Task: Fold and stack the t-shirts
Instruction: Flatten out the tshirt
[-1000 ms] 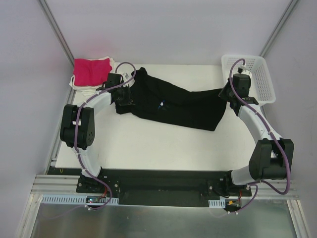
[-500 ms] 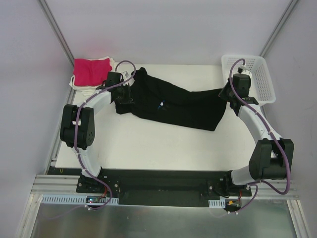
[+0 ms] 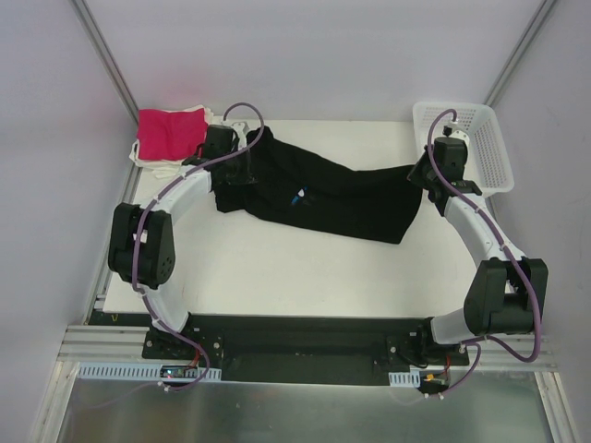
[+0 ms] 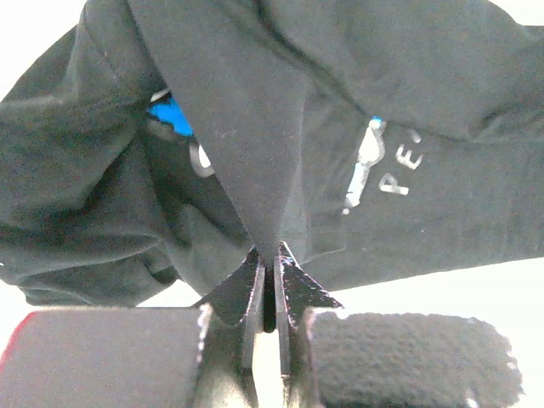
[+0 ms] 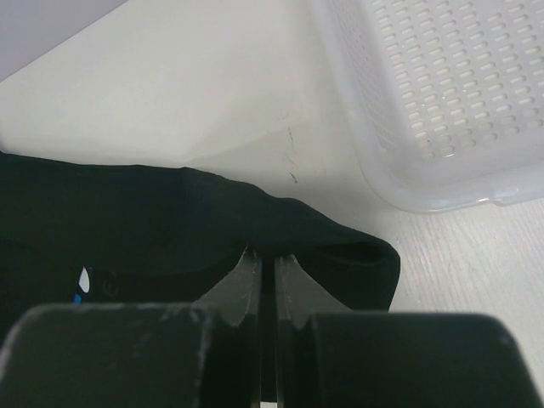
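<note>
Cloth fills the middle of the scene: a large black t-shirt (image 3: 323, 194) with a blue patch and white lettering lies bunched in a long, creased band on the white table (image 3: 277, 268). Its right end reaches just short of the white plastic mesh basket (image 3: 503, 180), and its other end lies far to the left of it. The right gripper (image 5: 266, 259), just beside the basket's near-left corner, has its jaws clenched on the edge of the shirt. The left gripper (image 4: 274, 255), well apart from the basket at the shirt's far end, is pinched tight on a taut fold of the same black fabric, which rises in a ridge from its tips. Farthest from the basket, at the table's back left corner, a folded magenta-pink t-shirt (image 3: 166, 134) rests on top of folded white or cream t-shirts (image 3: 146, 159).
</note>
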Controlling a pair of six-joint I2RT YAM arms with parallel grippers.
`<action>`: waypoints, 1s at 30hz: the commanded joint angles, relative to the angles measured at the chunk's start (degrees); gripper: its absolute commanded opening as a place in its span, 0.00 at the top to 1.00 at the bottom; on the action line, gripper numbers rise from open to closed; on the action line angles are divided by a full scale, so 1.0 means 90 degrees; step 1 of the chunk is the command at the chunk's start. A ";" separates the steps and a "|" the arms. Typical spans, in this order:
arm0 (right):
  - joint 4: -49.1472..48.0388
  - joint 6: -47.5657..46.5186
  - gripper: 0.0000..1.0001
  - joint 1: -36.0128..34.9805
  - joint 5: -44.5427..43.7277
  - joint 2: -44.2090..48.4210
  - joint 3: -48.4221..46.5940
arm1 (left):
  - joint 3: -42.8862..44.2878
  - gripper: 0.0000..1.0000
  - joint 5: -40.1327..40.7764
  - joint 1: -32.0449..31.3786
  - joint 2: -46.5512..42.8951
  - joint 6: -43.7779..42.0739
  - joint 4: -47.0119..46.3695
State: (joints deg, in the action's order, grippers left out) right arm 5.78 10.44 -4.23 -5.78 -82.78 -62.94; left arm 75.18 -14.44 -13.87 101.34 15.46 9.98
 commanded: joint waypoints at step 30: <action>-0.1125 -0.3285 1.00 -0.2538 -0.2328 0.2840 -0.1257 | 0.0582 1.00 0.2151 -0.1330 -0.4774 -0.2293 -0.1427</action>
State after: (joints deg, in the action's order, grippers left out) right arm 9.23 -10.41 -25.85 -26.59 -61.87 -68.34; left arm 80.58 3.20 -26.33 65.25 0.34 9.26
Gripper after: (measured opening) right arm 0.036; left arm 0.008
